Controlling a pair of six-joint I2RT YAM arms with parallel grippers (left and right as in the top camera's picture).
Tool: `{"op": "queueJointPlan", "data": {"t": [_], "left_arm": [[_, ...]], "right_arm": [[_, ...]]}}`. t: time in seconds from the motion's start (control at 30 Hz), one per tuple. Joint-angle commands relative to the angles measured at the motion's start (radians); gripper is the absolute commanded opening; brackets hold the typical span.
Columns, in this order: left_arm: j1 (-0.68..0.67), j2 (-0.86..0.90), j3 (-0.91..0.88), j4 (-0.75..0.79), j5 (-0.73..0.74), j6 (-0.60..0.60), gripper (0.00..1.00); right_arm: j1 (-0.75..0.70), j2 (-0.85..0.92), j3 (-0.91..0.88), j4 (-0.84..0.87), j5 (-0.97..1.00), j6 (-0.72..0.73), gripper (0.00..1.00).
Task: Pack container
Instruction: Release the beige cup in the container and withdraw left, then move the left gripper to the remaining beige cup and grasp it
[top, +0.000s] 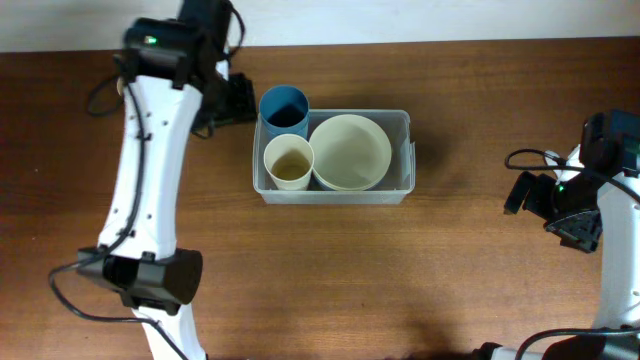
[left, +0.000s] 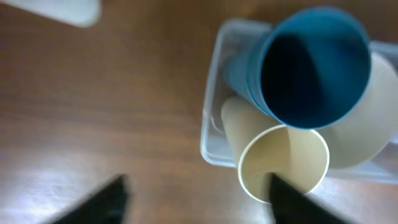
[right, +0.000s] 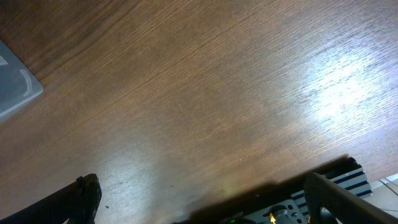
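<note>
- Plainly, the container (top: 335, 198) is found out on the bare table (top: 450, 280). It is already loaded: a bowl (top: 350, 152) takes up its wider part, and a cream cup (top: 288, 160) and a blue cup (top: 284, 108) are crowded into the other end.
- The blue cup is seen at the container's corner, with its mouth reaching out over the rim. Whether it is seated flat or leaning on the cream cup cannot be told.
- The left gripper (left: 196, 202) is held just beside that corner. Its fingers are spread wide with nothing between them, so nothing is gripped.
- The right gripper (right: 202, 205) is parked well away from the container's opposite end, likewise spread and empty. Only a corner of the container shows in its camera.
- The container is judged to be light, thin-walled and somewhat flexible (its clear plastic looks smooth and likely slippery). A hard squeeze on a long wall would probably bow it.
- A hold is best taken on the rim at a short end or near a rounded corner, where the plastic is stiffest. The cups inside are judged to be light and easily toppled if the container is jolted.
</note>
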Motion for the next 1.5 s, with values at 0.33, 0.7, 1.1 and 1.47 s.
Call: {"op": "queueJointPlan", "data": {"t": [0.33, 0.7, 1.1, 1.47], "left_arm": [[0.307, -0.075, 0.068, 0.040, -0.234, -0.219, 1.00], [0.491, -0.011, 0.068, 0.181, -0.051, -0.172, 1.00], [0.491, 0.177, 0.068, 0.213, 0.121, -0.110, 1.00], [0.491, 0.225, 0.068, 0.263, 0.124, -0.110, 1.00]], "right_arm": [[0.003, -0.010, -0.003, 0.002, 0.008, -0.006, 0.99], [0.003, -0.010, -0.003, 0.002, 0.008, -0.006, 0.99], [0.003, -0.010, -0.003, 0.002, 0.008, -0.006, 0.99], [0.003, -0.010, -0.003, 0.002, 0.008, -0.006, 0.99]]}}
